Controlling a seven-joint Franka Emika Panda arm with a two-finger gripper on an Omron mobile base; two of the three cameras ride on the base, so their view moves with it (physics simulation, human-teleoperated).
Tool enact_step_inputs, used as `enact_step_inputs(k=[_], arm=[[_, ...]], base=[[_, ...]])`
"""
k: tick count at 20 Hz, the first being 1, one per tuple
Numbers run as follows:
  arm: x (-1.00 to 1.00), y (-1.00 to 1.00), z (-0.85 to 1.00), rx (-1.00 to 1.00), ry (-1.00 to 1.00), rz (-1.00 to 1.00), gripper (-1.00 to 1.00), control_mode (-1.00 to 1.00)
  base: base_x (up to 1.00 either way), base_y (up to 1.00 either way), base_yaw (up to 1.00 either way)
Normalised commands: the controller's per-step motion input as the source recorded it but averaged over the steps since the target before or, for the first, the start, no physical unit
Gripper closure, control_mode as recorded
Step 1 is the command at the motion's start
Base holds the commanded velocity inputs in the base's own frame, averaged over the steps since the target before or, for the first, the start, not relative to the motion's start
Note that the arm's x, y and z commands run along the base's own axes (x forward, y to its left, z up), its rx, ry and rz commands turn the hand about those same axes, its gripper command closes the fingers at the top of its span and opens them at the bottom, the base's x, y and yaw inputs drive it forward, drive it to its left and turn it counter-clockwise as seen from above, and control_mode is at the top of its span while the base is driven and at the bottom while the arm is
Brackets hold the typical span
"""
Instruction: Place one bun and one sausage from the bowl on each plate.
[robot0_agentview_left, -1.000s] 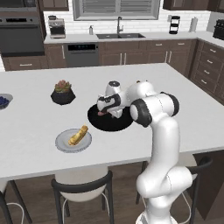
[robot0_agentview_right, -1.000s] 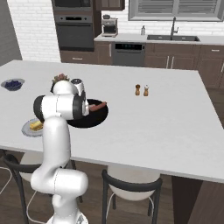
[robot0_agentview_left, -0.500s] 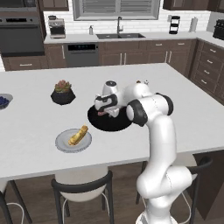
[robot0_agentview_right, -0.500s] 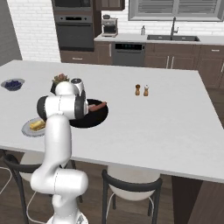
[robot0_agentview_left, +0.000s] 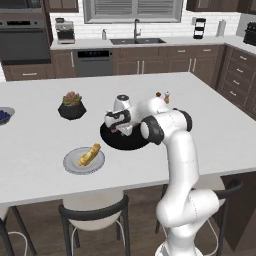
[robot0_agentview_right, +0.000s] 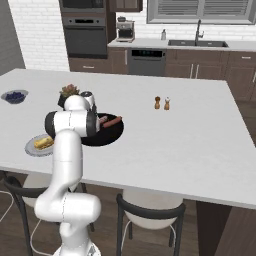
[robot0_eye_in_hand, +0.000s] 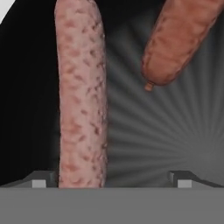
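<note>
Hovering low over the bowl (robot0_agentview_left: 131, 142) on the counter (robot0_agentview_left: 210, 110), with the end effector (robot0_eye_in_hand: 111, 183) spread to its widest and gripping nothing. Lying lengthwise just inside one fingertip (robot0_eye_in_hand: 40, 181), in the hand view, a pale pink sausage (robot0_eye_in_hand: 81, 94), running straight ahead from the end effector. Lying farther ahead and toward the other fingertip, a second, browner sausage (robot0_eye_in_hand: 180, 41), set at an angle and apart from the first. Showing in the right base view as two reddish cylinders (robot0_agentview_right: 111, 121) in the bowl (robot0_agentview_right: 107, 137), just beyond the end effector. Resting on the counter near the end effector, toward the robot's edge, a pale grey plate (robot0_agentview_left: 70, 164) carrying one bun (robot0_agentview_left: 89, 155). Standing beyond the bowl, a black plant pot (robot0_agentview_left: 71, 109); standing well apart, a pair of small shakers (robot0_agentview_right: 162, 103).
</note>
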Motion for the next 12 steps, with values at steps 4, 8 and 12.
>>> enact_step_inputs(k=[4,8,12], arm=[[0.0,0.04,-0.23,0.0,0.04,0.0,-1.0,-1.0],[0.02,0.0,-0.28,0.0,0.01,0.0,1.0,-1.0],[0.01,0.0,-0.04,0.0,0.01,0.0,1.0,-1.0]], base=[[0.0,0.0,0.0],[0.0,0.0,0.0],[0.0,0.0,0.0]])
